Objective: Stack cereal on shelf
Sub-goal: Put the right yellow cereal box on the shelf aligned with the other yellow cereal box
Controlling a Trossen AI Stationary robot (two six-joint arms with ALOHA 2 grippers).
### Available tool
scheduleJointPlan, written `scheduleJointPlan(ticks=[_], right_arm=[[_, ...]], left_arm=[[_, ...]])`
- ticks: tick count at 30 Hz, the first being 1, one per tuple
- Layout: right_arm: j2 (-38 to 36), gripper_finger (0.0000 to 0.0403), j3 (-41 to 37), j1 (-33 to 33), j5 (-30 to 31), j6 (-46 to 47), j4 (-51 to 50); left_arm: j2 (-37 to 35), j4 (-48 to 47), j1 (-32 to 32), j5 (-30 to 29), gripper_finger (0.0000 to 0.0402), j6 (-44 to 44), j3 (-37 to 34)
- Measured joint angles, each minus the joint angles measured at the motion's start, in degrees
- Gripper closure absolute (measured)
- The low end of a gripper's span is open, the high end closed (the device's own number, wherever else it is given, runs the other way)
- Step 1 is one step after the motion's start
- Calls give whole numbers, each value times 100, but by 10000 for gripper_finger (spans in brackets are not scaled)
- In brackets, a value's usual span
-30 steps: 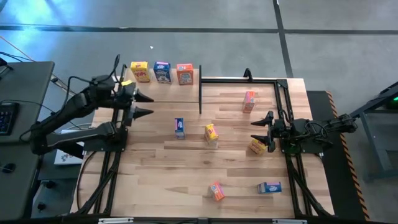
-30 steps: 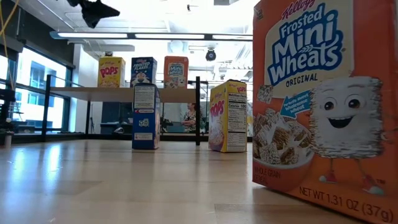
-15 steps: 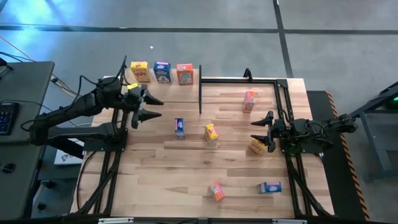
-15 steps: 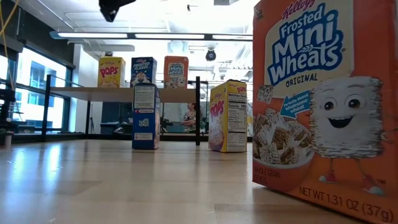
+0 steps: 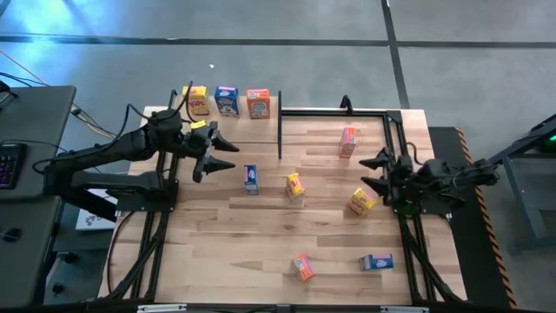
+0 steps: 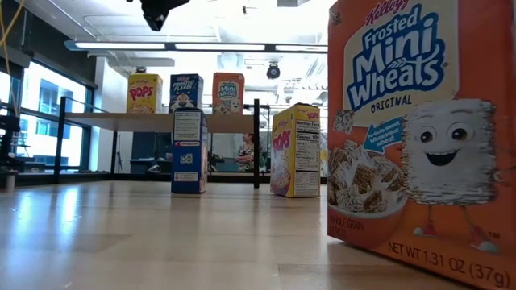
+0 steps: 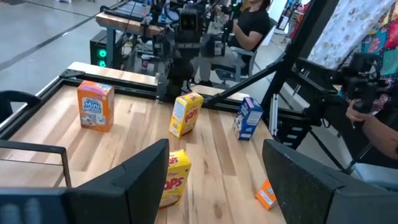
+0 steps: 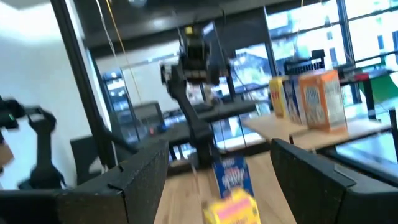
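Both my jaws wide and empty, left gripper [image 5: 228, 156] above the plank table [image 5: 261, 235] (six boxes scattered there), right gripper [image 5: 369, 171] near its right edge, three cereal boxes [image 5: 226, 101] lined on the shelf [image 6: 153, 121], grey floor [image 5: 347, 52] beyond

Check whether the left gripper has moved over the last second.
Yes. The left gripper has travelled off the shelf edge toward the upright blue box, jaws open and empty.

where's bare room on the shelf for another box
The shelf is bare in front of the yellow, blue and orange boxes lined along its far edge. The left hand hovers open over its near edge.
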Motion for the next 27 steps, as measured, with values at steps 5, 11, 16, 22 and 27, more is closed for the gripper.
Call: scheduleJointPlan(ticks=[5,11,16,22,27], right_arm=[[187,129,599,0,-29,-43,-98],[985,129,1667,0,85,126,-1148],[1944,129,2762,0,314,766,-2534],[3155,129,4101,0,415,2159,-4609],[4060,129,5036,0,367,3263,-6179]], left_arm=[[-41,-2,2,0,151,2,2],[-43,-20,4,0,151,7,2],[-43,-89,4,0,151,9,2],[-43,-145,4,0,151,56,2],[-43,-125,4,0,151,303,2]])
